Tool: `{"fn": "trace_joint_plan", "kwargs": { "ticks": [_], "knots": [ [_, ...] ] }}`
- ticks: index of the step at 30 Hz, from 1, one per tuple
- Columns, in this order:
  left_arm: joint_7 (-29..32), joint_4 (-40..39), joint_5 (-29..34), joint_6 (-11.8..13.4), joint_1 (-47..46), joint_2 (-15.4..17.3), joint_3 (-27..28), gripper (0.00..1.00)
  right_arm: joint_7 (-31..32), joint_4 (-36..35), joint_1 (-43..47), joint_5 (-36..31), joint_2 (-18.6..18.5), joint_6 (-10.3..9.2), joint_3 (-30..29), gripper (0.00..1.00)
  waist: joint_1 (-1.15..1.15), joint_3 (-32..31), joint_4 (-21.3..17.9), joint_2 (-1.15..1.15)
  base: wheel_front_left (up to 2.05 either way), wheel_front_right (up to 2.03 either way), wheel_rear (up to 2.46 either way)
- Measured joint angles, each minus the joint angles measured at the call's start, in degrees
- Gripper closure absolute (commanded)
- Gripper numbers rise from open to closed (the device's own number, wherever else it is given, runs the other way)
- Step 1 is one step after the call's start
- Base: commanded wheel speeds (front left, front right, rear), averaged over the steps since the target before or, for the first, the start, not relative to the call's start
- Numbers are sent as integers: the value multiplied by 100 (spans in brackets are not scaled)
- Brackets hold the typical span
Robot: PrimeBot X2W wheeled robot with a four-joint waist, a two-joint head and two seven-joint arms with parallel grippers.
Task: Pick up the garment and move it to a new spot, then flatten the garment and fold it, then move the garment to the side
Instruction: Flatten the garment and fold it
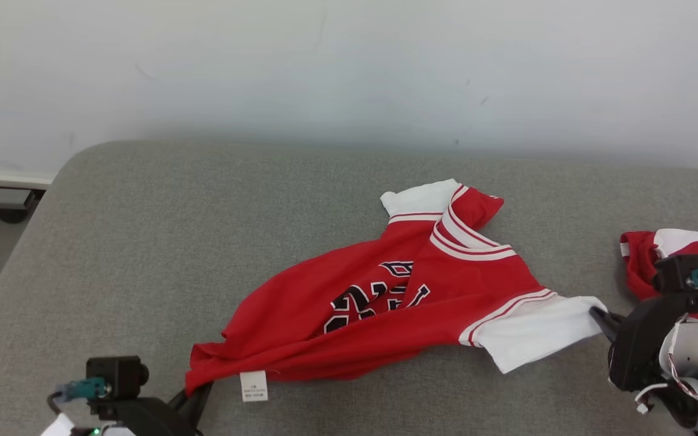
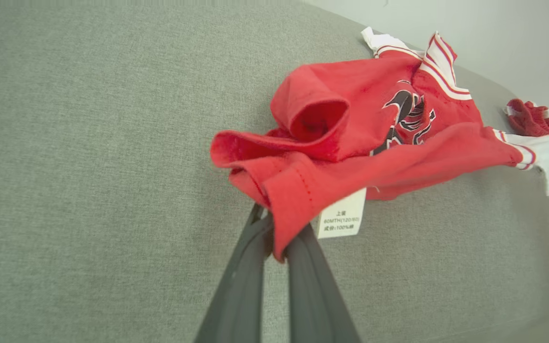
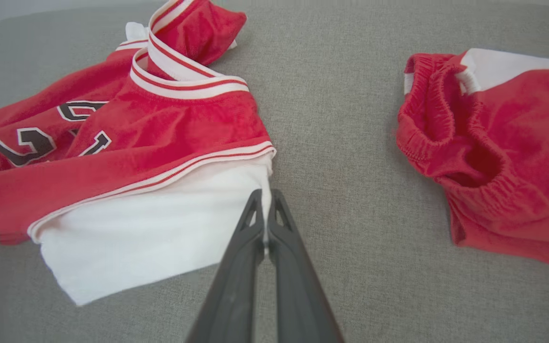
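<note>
Grey padded fabric (image 1: 119,254) covers the wide surface. Closest to the robot, the left gripper (image 2: 277,238) is closed tight on the bottom hem corner of the garment (image 1: 373,303), a small red jersey with black letters, just beside its white care label (image 2: 342,214). On the other side the right gripper (image 3: 266,205) pinches the edge of the white sleeve (image 3: 160,228) in the same way. I think the two grips are taken at opposite ends so that the cloth can be lifted and stretched between them, because now it lies crumpled in the middle of the surface, with folds across the chest. Farther back the striped collar (image 1: 470,239) and the second sleeve (image 1: 415,200) lie on the surface. A pair of red shorts (image 3: 508,143) rests apart at the right, probably not part of this job. Behind all is a pale wall (image 1: 349,72).
</note>
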Motion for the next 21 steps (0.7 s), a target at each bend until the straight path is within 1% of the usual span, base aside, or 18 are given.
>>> {"fn": "trace_joint_plan", "kwargs": {
  "ticks": [3, 4, 6, 9, 12, 14, 16, 18, 21],
  "knots": [
    [-12, -175, -67, -65, 186, -5, -65, 100, 127, -170, 177, 135, 16, 58, 18, 100, 0, -59, -36, 0, 0, 0, 0],
    [23, -187, -63, -112, 238, 10, -146, 100, 213, -207, 231, 202, 43, 98, 83, 100, 0, -65, -56, 0, 0, 0, 0],
    [108, -240, -108, -225, 319, -4, -256, 100, 370, -300, 307, 222, 143, 105, 253, 100, 0, -61, -107, 0, 0, 0, 0],
    [289, -338, -227, -432, 297, -21, -379, 100, 606, -392, 307, 260, 253, 157, 424, 100, 0, -10, -185, 0, 0, 0, 0],
    [588, -437, -602, -760, 152, 16, -430, 100, 859, -538, 182, 436, 387, 163, 455, 100, 0, 105, -264, 0, 0, 0, 0],
    [786, -468, -871, -827, -144, 76, -361, 100, 1048, -595, -88, 553, 498, 163, 465, 100, 0, 212, -322, 0, 0, 0, 0],
    [1038, -399, -1077, -864, -676, 170, -265, 100, 1243, -542, -521, 568, 542, 152, 457, 100, 0, 336, -383, 0, 0, 0, 0],
    [1341, -187, -1104, -867, -1411, 304, -136, 100, 1449, -371, -1084, 567, 563, 77, 420, 100, 1, 474, -445, 0, 0, 0, 0],
    [1725, 235, -1457, -868, -2599, 253, 121, 100, 1712, -13, -2051, 542, 735, -73, 343, 100, 1, 696, -532, 1, 0, 0, 0]
  ]
}}
